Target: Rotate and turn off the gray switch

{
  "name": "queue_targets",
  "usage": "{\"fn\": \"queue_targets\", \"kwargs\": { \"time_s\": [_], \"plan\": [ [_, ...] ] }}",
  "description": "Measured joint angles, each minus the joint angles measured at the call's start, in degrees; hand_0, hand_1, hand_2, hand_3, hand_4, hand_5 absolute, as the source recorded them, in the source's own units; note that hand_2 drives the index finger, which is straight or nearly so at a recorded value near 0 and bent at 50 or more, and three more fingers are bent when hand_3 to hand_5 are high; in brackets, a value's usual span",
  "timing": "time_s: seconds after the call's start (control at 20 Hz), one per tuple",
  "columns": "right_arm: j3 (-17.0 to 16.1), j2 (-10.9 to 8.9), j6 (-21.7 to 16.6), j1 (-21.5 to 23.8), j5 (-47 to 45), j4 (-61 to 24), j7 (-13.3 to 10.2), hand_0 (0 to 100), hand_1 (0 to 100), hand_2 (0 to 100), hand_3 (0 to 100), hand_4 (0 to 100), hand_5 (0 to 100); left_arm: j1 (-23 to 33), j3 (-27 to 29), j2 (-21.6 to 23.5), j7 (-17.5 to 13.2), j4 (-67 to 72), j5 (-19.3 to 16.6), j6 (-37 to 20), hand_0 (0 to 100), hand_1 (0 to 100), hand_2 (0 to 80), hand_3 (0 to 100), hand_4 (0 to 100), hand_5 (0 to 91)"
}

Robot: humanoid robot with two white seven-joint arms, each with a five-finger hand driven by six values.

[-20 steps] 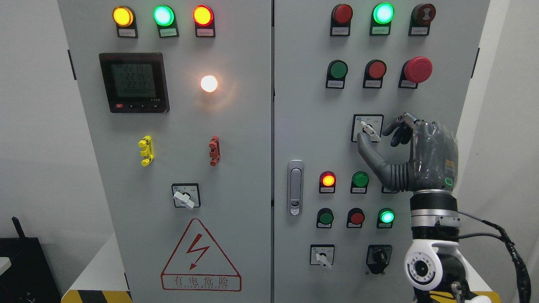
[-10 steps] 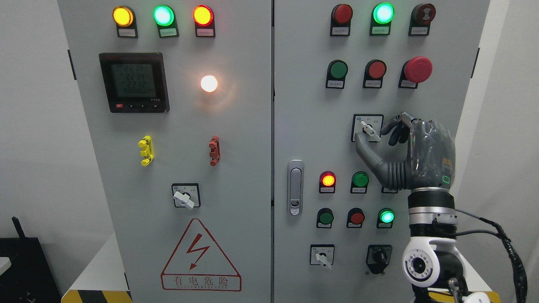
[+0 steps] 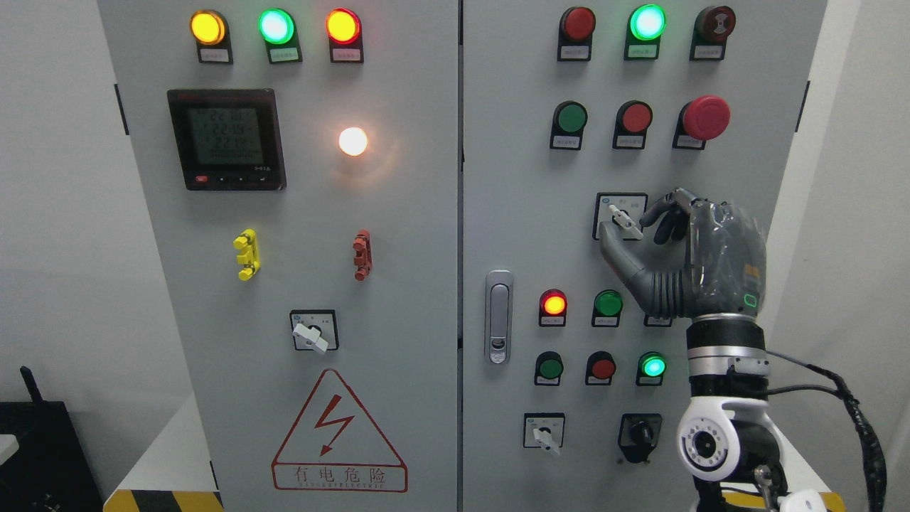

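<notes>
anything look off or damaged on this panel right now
Nothing stands out. The indicator lamps, buttons and meter look intact, and the cabinet doors sit flush. The right hand is at the gray switch, whose handle is tilted; whether its fingers grip it is unclear.

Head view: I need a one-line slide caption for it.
Right hand pinches the gray switch on the cabinet's right door, thumb below and fingers beside its lever.

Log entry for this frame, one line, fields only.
right hand | thumb and index finger pinching gray switch lever | lever tilted, upper-left to lower-right | right cabinet door | left hand not in view
</notes>
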Motion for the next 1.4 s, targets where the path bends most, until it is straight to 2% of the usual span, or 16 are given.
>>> {"fn": "queue_targets", "kwargs": {
  "time_s": [0.25, 0.8, 1.4],
  "plan": [
    [0.3, 0.01, 0.4, -0.2, 0.0, 0.2, 0.0, 18, 41, 61, 81, 81, 98, 0.0, 0.0, 0.0, 0.2, 0.0, 0.0, 0.0, 12, 39, 0.0, 0, 0, 0.0],
    [0.5, 0.01, 0.8, -0.5, 0.0, 0.4, 0.2, 27, 41, 65, 84, 82, 98, 0.0, 0.0, 0.0, 0.3, 0.0, 0.0, 0.0, 12, 39, 0.0, 0, 0, 0.0],
    [0.7, 0.01, 0.8, -0.8, 0.5, 0.6, -0.1, 27, 46, 65, 85, 82, 98, 0.0, 0.0, 0.0, 0.3, 0.0, 0.0, 0.0, 12, 39, 0.0, 0, 0, 0.0]
  ]
}}
